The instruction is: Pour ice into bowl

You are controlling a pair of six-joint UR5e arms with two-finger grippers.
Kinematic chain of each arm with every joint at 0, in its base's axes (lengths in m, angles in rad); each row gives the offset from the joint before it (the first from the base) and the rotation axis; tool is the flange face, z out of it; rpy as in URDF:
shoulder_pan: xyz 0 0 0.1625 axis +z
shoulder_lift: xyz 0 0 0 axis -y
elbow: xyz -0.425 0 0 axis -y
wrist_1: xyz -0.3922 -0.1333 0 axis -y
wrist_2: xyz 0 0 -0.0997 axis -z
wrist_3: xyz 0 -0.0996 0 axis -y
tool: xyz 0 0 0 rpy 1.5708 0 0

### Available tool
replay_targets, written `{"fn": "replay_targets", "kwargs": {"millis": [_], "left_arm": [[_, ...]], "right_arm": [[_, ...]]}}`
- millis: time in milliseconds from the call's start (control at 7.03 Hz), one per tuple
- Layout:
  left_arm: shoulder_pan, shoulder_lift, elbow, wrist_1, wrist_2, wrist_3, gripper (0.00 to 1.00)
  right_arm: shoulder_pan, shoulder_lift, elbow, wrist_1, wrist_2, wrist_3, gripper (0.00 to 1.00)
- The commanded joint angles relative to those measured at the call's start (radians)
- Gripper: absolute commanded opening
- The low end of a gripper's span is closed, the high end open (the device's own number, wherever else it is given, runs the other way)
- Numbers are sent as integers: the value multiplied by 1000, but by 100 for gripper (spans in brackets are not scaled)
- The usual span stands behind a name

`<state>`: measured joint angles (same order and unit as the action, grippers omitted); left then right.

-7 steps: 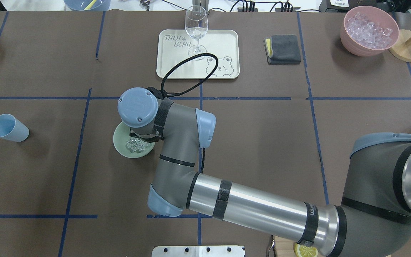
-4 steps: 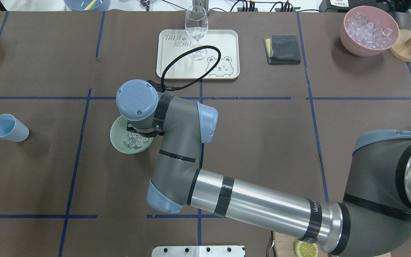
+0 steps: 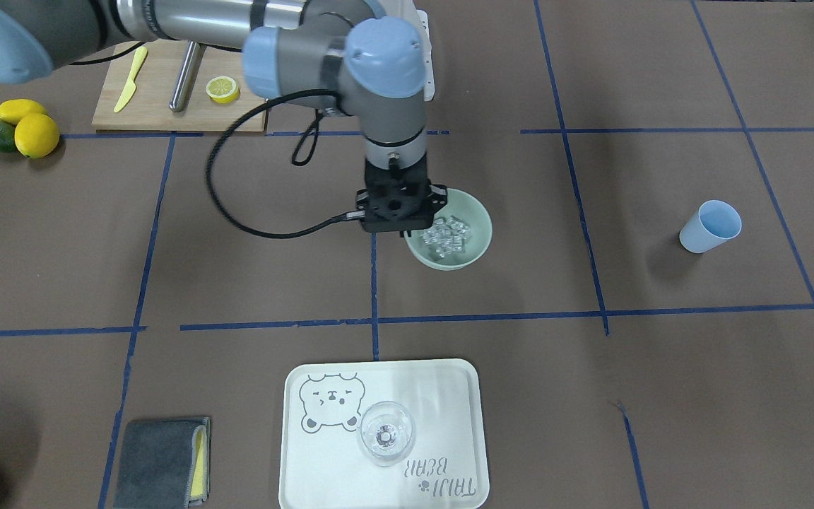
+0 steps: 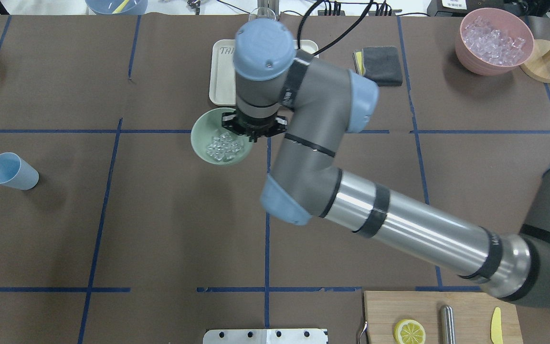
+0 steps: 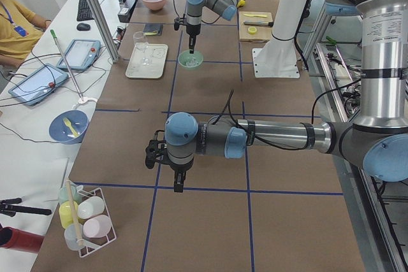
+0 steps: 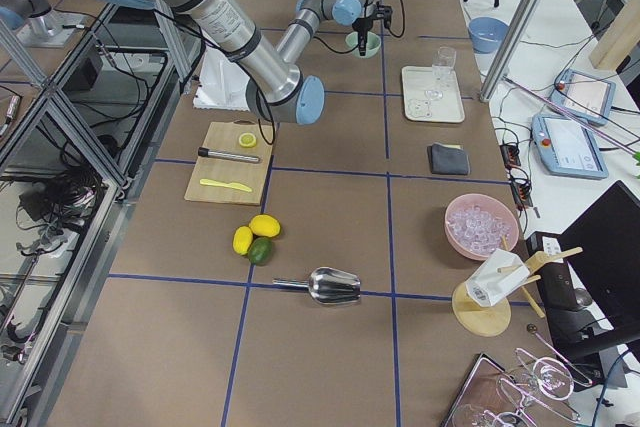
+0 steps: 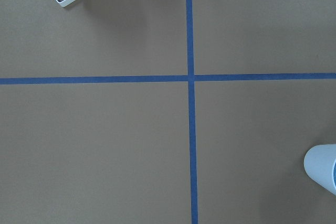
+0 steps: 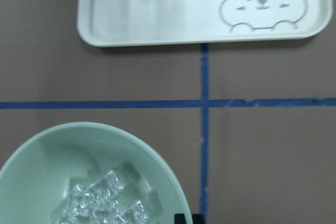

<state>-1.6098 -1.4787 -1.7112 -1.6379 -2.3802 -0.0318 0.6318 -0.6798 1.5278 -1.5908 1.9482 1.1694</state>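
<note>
Our right arm (image 4: 399, 229) stretches far forward with its wrist upright. The right gripper (image 3: 400, 220) points straight down, jaws pinched on the bowl (image 3: 481, 233) rim. Our left arm (image 5: 274, 137) reaches out level, and the left gripper (image 5: 179, 186) hangs downward. We cannot tell how its jaws stand.

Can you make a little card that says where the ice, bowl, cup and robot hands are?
ice: in the bowl
bowl: green, near the tray's corner
cup: blue, empty, far from the bowl
right gripper: gripping the bowl's rim
left gripper: near the cup; open or shut unclear
</note>
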Motion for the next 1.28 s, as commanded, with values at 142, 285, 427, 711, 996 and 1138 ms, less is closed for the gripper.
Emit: {"fn": "replay_targets", "kwargs": {"millis": [142,285,427,711,996,1138], "left_arm": [[1,0,9,0,-2,0,100],[1,0,10,0,-2,0,100],[1,0,10,0,-2,0,100],[1,0,10,0,-2,0,100],[1,-2,9,0,-2,0,100],[2,-2,10,0,-2,0,100]], "right_arm": [[152,-390,312,6,67,-223,0],[227,-476,339,17,148,-332,0],[288,-574,339,100,219,-411,0],[389,-815,334,332,326,-450,0],[411,-962,327,440,327,-452,0],[410,-996,287,524,324,-450,0]]}}
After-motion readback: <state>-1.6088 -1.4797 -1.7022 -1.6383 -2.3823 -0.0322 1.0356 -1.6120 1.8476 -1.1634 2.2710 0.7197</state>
